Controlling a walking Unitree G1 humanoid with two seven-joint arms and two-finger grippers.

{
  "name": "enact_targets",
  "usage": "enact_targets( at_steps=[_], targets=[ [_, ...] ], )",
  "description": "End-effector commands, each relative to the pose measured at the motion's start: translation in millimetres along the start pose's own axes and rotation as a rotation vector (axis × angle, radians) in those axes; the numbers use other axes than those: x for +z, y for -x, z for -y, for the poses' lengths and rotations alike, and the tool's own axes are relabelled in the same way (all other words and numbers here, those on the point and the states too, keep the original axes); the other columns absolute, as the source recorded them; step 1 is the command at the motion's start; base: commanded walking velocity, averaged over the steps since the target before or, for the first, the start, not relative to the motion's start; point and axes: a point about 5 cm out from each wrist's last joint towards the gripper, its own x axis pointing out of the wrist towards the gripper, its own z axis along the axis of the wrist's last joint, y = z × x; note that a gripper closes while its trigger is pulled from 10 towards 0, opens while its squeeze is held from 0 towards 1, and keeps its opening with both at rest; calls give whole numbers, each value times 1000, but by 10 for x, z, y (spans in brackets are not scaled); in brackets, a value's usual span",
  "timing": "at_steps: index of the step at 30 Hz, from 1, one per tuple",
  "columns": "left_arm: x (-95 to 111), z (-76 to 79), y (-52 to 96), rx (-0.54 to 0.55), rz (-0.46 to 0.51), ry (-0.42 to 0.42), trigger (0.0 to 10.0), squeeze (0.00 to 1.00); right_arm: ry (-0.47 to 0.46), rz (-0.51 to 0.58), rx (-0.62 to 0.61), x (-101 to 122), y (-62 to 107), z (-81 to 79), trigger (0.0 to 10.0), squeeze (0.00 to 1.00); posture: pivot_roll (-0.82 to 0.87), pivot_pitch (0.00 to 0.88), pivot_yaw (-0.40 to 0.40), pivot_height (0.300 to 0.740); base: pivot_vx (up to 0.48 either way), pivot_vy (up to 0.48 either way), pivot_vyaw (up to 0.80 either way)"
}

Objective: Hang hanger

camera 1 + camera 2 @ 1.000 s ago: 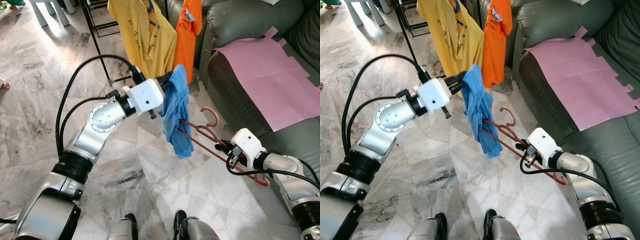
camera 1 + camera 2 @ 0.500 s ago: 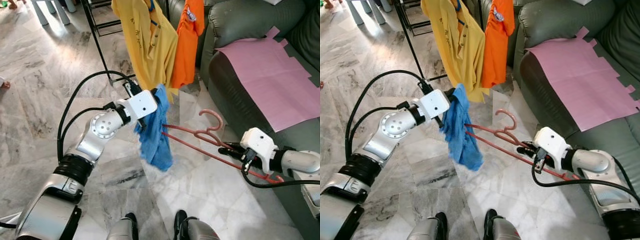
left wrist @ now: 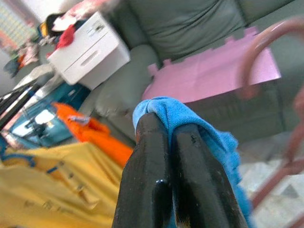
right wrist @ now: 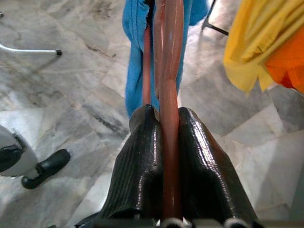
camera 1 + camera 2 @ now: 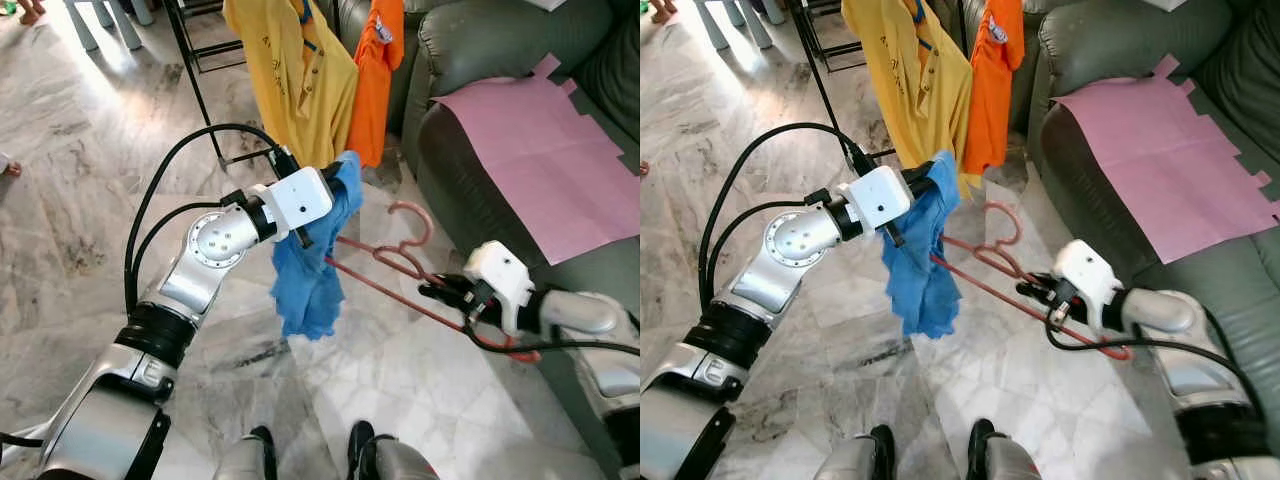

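- Two grippers work above the marble floor (image 5: pixel 80 190).
- Left gripper (image 3: pixel 167 137) is clamped on the blue cloth (image 5: pixel 310 270).
- Right gripper (image 4: pixel 164 128) pinches the red hanger (image 5: pixel 385 262).

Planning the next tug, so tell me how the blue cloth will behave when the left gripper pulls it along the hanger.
The blue cloth is probably floppy: it hangs limp below the left gripper, which pinches one bunched fold. It looks light, so it should follow a pull readily. It may snag where the pink hanger, clamped in the right gripper, runs through it.
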Motion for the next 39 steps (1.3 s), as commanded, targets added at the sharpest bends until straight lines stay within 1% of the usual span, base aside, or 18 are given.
enact_targets(
  at_steps=[1, 5, 6, 8, 9, 10, 12, 14, 16, 17, 20, 22, 23, 27, 30, 34, 35, 39],
  targets=[
    [106, 34, 5, -40, 50, 14, 10000, 0, -10, -1, -21, -40, -36, 0, 10000, 0, -45, 252, 33, 740, 0, 0, 0],
    [140, 28, 40, -47, 54, 49, 10000, 0, -20, -4, -52, -67, -74, 14, 10000, 0, -42, 254, 32, 740, 0, 0, 0],
    [153, 8, 65, -35, 50, 94, 10000, 0, -20, -8, -67, -97, -98, 9, 10000, 0, -41, 256, 33, 740, 0, 0, 0],
    [171, -6, 76, -25, 55, 129, 10000, 0, -19, -8, -82, -114, -116, 10, 10000, 0, -40, 258, 33, 740, 0, 0, 0],
    [205, -31, 84, -1, 69, 187, 10000, 0, -26, -20, -84, -162, -139, -13, 10000, 0, -39, 258, 32, 740, 0, 0, 0],
    [214, -47, 85, 12, 70, 212, 10000, 0, -27, -24, -84, -179, -150, -25, 10000, 0, -38, 259, 31, 740, 0, 0, 0],
    [226, -125, 82, 54, 72, 252, 10000, 0, -42, -46, -76, -244, -185, -86, 10000, 0, -37, 259, 29, 740, 0, 0, 0],
    [206, -199, 81, 100, 56, 261, 10000, 0, -42, -56, -52, -283, -197, -150, 10000, 0, -37, 259, 27, 740, 0, 0, 0],
    [148, -296, 92, 154, 9, 227, 10000, 0, -49, -68, -16, -332, -193, -220, 10000, 0, -37, 259, 27, 740, 0, 0, 0],
    [148, -296, 92, 154, 9, 227, 10000, 0, -49, -68, -16, -332, -193, -220, 10000, 0, -37, 259, 27, 740, 0, 0, 0],
    [14, -389, 157, 221, -77, 205, 10000, 0, -52, -91, 1, -417, -111, -269, 10000, 0, -49, 258, 26, 740, 0, 0, 0],
    [3, -391, 173, 224, -89, 204, 10000, 0, -47, -108, -12, -453, -72, -254, 10000, 0, -49, 258, 26, 740, 0, 0, 0],
    [25, -376, 176, 214, -72, 219, 10000, 0, -52, -140, -62, -512, -17, -191, 10000, 0, -54, 259, 26, 740, 0, 0, 0],
    [15, -324, 164, 201, -84, 193, 10000, 0, -73, -231, -176, -642, 143, -19, 10000, 0, -55, 260, 25, 740, 0, 0, 0],
    [0, -301, 159, 197, -91, 182, 10000, 0, -55, -255, -207, -666, 215, 35, 10000, 0, -55, 260, 25, 740, 0, 0, 0],
    [15, -275, 152, 176, -84, 170, 10000, 0, -52, -224, -213, -621, 215, 59, 10000, 0, -55, 260, 25, 740, 0, 0, 0],
    [31, -228, 135, 158, -80, 157, 10000, 0, -48, -168, -212, -513, 178, 84, 10000, 0, -55, 257, 24, 740, 0, 0, 0],
    [65, -107, 93, 105, -66, 142, 10000, 0, -15, -96, -166, -339, 122, 85, 10000, 0, -53, 256, 25, 740, 0, 0, 0]
  ],
)
